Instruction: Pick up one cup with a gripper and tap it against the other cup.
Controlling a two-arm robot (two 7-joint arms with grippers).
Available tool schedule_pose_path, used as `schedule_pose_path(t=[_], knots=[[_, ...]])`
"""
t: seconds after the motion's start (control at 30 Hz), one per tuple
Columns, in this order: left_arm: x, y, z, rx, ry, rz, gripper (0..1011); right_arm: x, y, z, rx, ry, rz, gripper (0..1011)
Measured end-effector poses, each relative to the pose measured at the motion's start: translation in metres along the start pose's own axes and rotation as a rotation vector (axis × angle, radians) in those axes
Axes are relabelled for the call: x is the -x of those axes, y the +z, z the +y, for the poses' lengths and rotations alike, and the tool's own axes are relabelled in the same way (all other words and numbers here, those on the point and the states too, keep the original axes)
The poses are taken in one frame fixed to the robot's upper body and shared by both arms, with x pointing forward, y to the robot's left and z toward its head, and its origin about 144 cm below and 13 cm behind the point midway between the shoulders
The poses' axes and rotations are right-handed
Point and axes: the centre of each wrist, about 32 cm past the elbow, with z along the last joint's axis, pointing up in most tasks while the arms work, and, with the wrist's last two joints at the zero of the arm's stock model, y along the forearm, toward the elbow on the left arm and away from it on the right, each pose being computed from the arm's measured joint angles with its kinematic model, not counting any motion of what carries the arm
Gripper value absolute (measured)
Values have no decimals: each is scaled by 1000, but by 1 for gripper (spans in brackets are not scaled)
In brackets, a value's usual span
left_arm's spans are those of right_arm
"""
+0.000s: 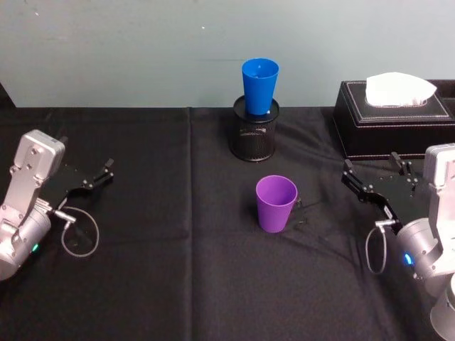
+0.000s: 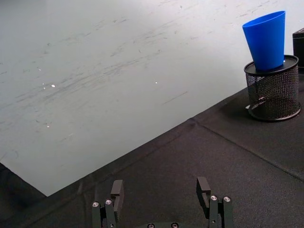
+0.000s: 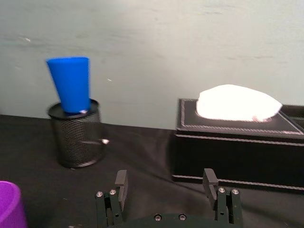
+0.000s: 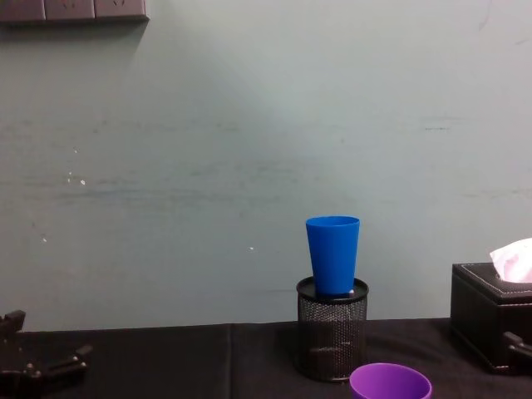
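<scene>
The purple cup (image 1: 276, 203) stands upright on the black cloth near the table's middle; its rim shows in the chest view (image 4: 391, 383) and its edge in the right wrist view (image 3: 10, 209). The blue cup (image 1: 260, 85) sits upright on top of an upturned black wire-mesh pen holder (image 1: 254, 135) behind it, also seen as blue cup (image 4: 332, 253), (image 2: 267, 40), (image 3: 71, 84). My right gripper (image 1: 373, 172) moves open to the right of the purple cup, apart from it, with nothing between its fingers (image 3: 121, 181). My left gripper (image 1: 96, 176) lies open far to the left, its fingers (image 2: 117, 190) empty.
A black tissue box (image 1: 394, 121) with white tissue stands at the back right, just behind my right gripper. The mesh holder (image 4: 332, 342) stands close to the pale wall. Black cloth covers the whole table.
</scene>
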Motion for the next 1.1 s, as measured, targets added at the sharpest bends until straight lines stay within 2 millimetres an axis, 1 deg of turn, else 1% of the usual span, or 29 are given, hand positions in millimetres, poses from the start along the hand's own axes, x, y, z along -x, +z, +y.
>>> schedule_pose_path(t=[0.13, 1.1], knots=[[0, 0, 0, 0, 0, 0, 1005, 1, -5, 1, 9, -17, -5, 1003], [0, 0, 0, 0, 0, 0, 1005, 0, -2, 1, -2, -4, -3, 1003]])
